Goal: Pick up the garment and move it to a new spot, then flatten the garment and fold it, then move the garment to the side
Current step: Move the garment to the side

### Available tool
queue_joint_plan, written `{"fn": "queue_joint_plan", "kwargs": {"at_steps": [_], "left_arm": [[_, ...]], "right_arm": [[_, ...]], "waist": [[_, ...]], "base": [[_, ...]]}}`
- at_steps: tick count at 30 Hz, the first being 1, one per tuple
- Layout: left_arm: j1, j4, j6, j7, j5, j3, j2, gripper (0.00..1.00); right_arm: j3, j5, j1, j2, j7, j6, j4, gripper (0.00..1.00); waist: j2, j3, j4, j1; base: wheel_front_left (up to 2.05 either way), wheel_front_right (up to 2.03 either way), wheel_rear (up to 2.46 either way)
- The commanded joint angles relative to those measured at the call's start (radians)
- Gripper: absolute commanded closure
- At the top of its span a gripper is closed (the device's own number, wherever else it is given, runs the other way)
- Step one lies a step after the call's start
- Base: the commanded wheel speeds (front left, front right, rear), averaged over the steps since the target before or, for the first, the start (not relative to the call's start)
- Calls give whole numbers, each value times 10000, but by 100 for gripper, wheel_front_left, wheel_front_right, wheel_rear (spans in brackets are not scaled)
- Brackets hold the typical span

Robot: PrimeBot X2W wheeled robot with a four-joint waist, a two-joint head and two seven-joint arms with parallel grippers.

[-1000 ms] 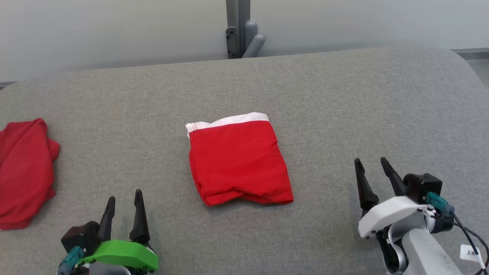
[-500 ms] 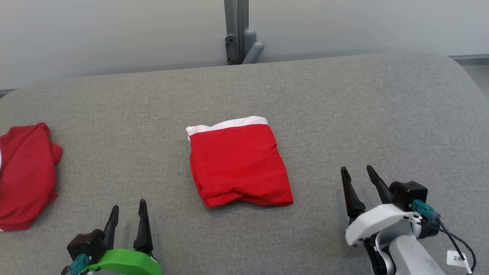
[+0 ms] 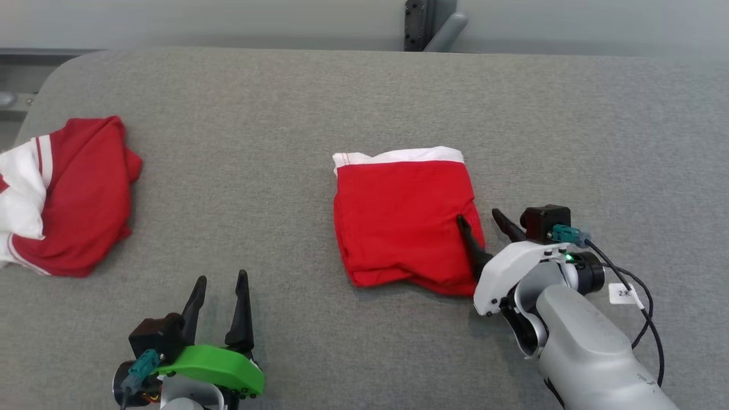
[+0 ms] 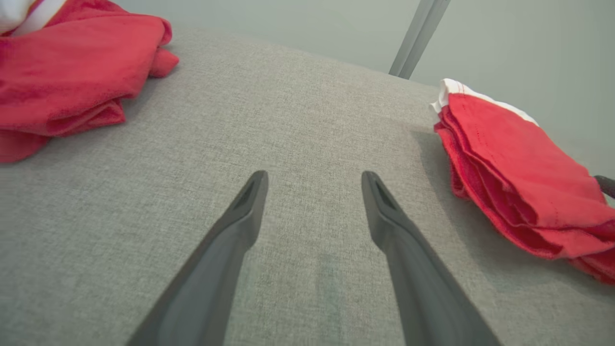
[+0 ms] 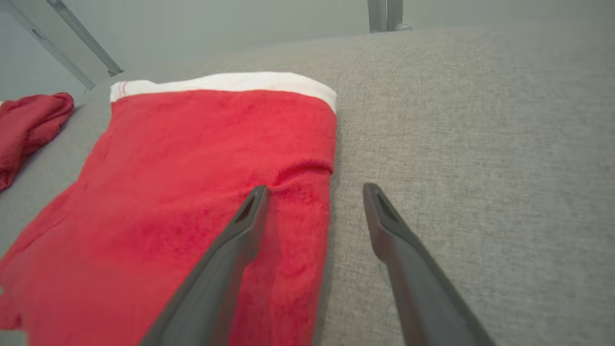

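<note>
My right gripper (image 3: 476, 215) has come to the right edge of the folded garment (image 3: 398, 216), wide open and empty, so I think moving it aside comes next.

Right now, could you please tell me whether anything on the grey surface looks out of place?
The folded garment lies flat in the middle, but its near edge is bunched and uneven. Far left, a second garment sits crumpled in a heap, white trim showing.
</note>
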Motion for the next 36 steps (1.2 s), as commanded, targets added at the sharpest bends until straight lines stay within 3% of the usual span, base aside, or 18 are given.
{"fn": "queue_joint_plan", "kwargs": {"at_steps": [1, 4, 5, 6, 7, 10, 14, 17, 27, 32, 36], "left_arm": [[-147, 24, 66, 0, -33, 49, 44, 0], [-160, 26, 61, 0, 103, 42, 34, 0], [-165, 15, 73, 0, 111, 44, 37, 0], [-165, 15, 73, 0, 111, 44, 37, 0], [-202, -31, 90, 0, 166, 1, 33, 0], [-215, -52, 70, 0, 160, -14, 37, 0], [-44, 13, -58, 0, 198, 2, 37, 0], [82, 40, -142, 0, 397, 65, 36, 0], [-298, -130, -452, 0, 824, -145, 39, 0], [-583, -101, -515, 0, 858, -386, 48, 0], [-743, -85, -566, 0, 1013, -442, 48, 0]], "right_arm": [[148, 170, -187, -39, 281, 0, 386, 0], [394, 304, -469, -29, 455, 0, 1071, 0], [485, 457, -476, -25, 460, 0, 1211, 15], [485, 457, -476, -25, 460, 0, 1211, 15], [759, 610, -531, -4, 323, 1, 1346, 100], [916, 748, -629, -8, 106, 1, 1477, 100], [1150, 948, -696, -37, -297, -6, 1620, 100], [1299, 1294, -523, -48, -470, -11, 1476, 100], [1615, 1477, -346, -21, -561, -6, 860, 100], [1658, 1523, -225, -27, -564, -6, 465, 100], [1603, 1564, -146, -18, -565, -5, 142, 100]], "waist": [[0, 394, 576, 0], [0, 428, 691, 0], [0, 443, 703, 0], [0, 443, 703, 0], [0, 456, 680, 0], [0, 427, 564, 0], [0, 173, -72, 0], [0, -105, -894, 0], [0, -289, -4523, 0], [0, -52, -5603, 0], [0, 270, -6033, 0]], "base": [[0, 0, 0], [0, 0, 0], [0, 0, 0], [0, 0, 0], [0, 0, 0], [0, 0, 0], [0, 0, 0], [0, 0, 0], [0, 0, 0], [0, 0, 0], [0, 0, 0]]}}
